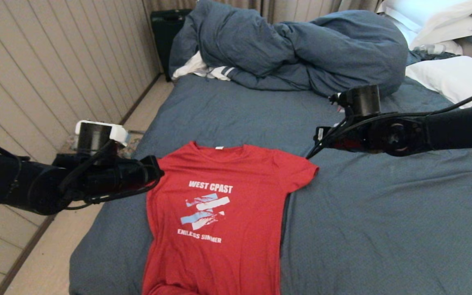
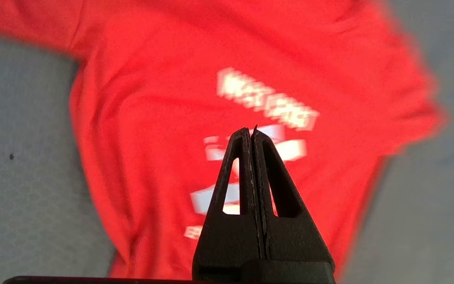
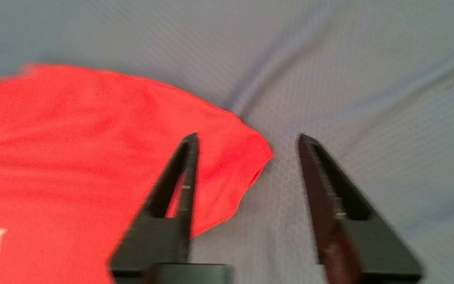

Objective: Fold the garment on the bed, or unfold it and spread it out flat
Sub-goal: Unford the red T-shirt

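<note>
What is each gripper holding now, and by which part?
Nothing. The left gripper is shut and empty above the garment; the right gripper is open over its sleeve.

A pale panelled wall [image 1: 55,69] runs along the light wooden floor [image 1: 43,262]. A black case [image 1: 166,32] stands against that wall, with curtains [image 1: 293,8] beside it.

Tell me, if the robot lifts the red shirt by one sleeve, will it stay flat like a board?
Probably not. The red shirt lies limp and follows the bed, so it would likely droop and dangle. It looks thin, so probably light. Its sleeve already curls at the edge, so it may bunch up.
</note>
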Robot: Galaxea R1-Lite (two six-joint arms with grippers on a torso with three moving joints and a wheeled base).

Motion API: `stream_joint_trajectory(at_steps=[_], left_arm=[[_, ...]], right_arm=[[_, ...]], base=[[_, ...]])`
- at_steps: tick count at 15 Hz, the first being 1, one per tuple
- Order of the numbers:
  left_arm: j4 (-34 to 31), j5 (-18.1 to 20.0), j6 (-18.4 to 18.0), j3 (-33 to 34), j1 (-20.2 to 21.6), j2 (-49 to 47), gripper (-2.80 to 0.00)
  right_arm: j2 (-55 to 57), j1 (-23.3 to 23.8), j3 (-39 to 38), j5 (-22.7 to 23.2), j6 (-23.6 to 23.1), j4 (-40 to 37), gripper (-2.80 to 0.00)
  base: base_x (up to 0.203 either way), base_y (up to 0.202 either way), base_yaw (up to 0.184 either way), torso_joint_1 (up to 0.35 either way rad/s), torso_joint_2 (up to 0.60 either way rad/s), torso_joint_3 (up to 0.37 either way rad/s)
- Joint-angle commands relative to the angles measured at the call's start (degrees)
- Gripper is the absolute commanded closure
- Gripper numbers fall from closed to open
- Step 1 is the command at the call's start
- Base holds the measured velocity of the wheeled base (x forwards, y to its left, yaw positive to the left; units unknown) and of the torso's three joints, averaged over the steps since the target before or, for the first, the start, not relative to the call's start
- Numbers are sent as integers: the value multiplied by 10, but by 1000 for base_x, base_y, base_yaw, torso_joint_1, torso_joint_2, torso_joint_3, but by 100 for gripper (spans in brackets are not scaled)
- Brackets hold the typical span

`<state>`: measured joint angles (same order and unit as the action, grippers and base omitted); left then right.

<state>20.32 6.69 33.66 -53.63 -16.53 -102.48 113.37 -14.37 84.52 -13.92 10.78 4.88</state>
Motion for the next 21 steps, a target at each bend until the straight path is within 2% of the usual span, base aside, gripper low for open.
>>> stream_joint_trajectory(at_steps=[1,3,5,7,8,9,11,14,18,19,21], left_arm=[[-2,0,-3,7,1,89,0],[-21,1,-30,28,21,185,0],[-55,3,-71,86,42,283,0],[-116,5,-113,175,47,353,0],[-163,7,-123,199,34,368,0],[-221,10,-124,220,18,368,0],[-252,14,-98,234,11,340,0],[-252,21,-91,241,-7,260,0],[-248,23,-104,245,-62,155,0],[-232,23,-105,250,-69,130,0],[-137,14,-108,283,-73,81,0]], right_arm=[[-90,-13,-38,-1,0,0,0],[-167,-31,-116,-2,-1,1,0],[-235,-56,-202,-1,2,2,0],[-271,-78,-260,1,10,4,0],[-277,-90,-287,2,18,16,0],[-278,-105,-317,3,26,40,0],[-272,-120,-364,5,32,100,0],[-220,-111,-346,11,34,120,0],[-147,-18,-269,-3,44,90,0],[-138,6,-252,-17,46,63,0],[-138,18,-221,-64,46,2,0]], base=[[0,0,0,0,0,0],[0,0,0,0,0,0],[0,0,0,0,0,0],[0,0,0,0,0,0],[0,0,0,0,0,0],[0,0,0,0,0,0],[0,0,0,0,0,0],[0,0,0,0,0,0],[0,0,0,0,0,0],[0,0,0,0,0,0],[0,0,0,0,0,0]])
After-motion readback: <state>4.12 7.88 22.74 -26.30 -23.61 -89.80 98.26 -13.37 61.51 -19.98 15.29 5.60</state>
